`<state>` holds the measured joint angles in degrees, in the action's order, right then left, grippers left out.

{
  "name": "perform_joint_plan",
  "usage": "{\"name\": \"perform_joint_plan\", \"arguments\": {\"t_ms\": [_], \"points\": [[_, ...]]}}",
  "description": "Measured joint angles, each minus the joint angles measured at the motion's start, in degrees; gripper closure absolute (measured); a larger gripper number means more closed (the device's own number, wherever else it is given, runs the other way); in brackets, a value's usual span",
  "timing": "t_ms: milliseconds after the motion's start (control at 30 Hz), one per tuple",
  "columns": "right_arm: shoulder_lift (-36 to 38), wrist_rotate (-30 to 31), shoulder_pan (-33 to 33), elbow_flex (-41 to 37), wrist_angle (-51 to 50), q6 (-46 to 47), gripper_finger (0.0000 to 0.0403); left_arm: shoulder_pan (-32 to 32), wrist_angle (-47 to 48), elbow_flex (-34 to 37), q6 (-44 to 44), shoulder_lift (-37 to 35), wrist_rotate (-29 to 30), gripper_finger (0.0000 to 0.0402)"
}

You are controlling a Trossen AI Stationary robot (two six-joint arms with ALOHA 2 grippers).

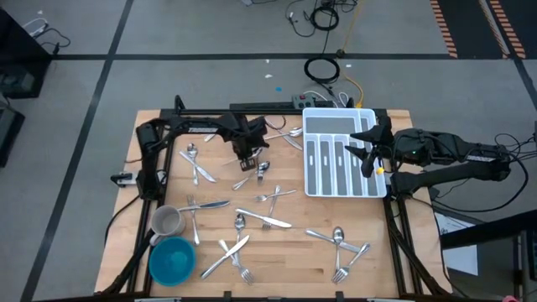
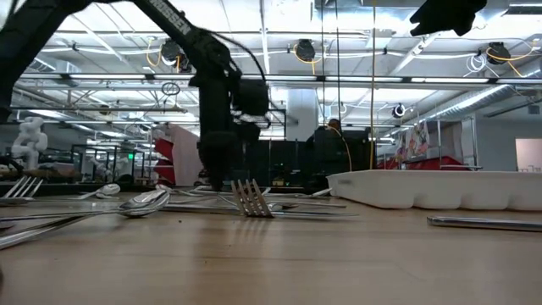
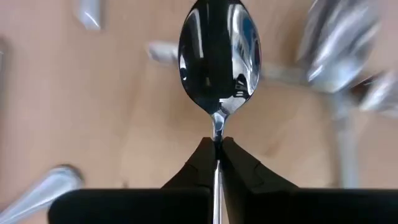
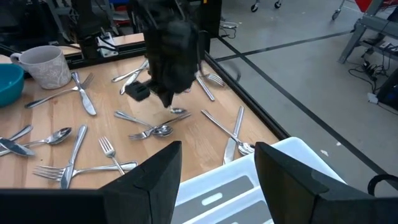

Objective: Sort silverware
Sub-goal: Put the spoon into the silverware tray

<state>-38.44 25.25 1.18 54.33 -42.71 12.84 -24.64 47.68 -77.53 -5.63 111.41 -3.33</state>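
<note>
Silverware (image 1: 252, 220) lies scattered across the wooden table (image 1: 285, 260), forks, spoons and knives spread over the boards on the open side of the white organiser tray (image 1: 312, 186), which sits at the table's right edge and serves as the landmark here. Largest of all, the table carries the whole scene. The tray comes next, its long grey compartments running side by side. The right arm reaches over the tray's outer rim, and the right gripper (image 1: 367, 149) hangs above the compartments with its fingers partly open, holding nothing. Well to the left of the tray, the left gripper (image 1: 246, 151) is down low over the table, its fingers pressed together on the handle of a spoon (image 3: 219, 59); the bowl sticks out beyond the fingertips, as the left wrist view shows. Far from the tray, at the table's near left corner, stand a blue bowl (image 1: 172, 259) and, just beside it, a grey mug (image 1: 166, 221). Nearer the tray, a crossed spoon and fork pair (image 1: 342, 249) rests below its lower edge.
</note>
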Motion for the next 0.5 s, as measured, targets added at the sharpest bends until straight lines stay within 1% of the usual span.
{"name": "perform_joint_plan", "arguments": {"t_ms": [133,300,400,500], "points": [[0.0,0.4,0.0,0.0,0.0,-0.1,0.0206,-0.1,0.9,-0.4,6.3,-2.8,0.1,0.0391],[0.0,0.5,0.0,0.0,0.8,0.0,0.0206,1.2,-0.3,-2.9,18.0,-6.1,-0.8,0.0391],[0.0,0.7,0.0,0.0,1.8,0.0,0.0206,2.3,-4.7,-5.3,23.4,-6.6,-1.4,0.0392],[0.0,0.8,0.0,0.0,2.2,0.0,0.0206,3.3,-11.3,-8.2,32.1,-6.9,-1.4,0.0392]]}}
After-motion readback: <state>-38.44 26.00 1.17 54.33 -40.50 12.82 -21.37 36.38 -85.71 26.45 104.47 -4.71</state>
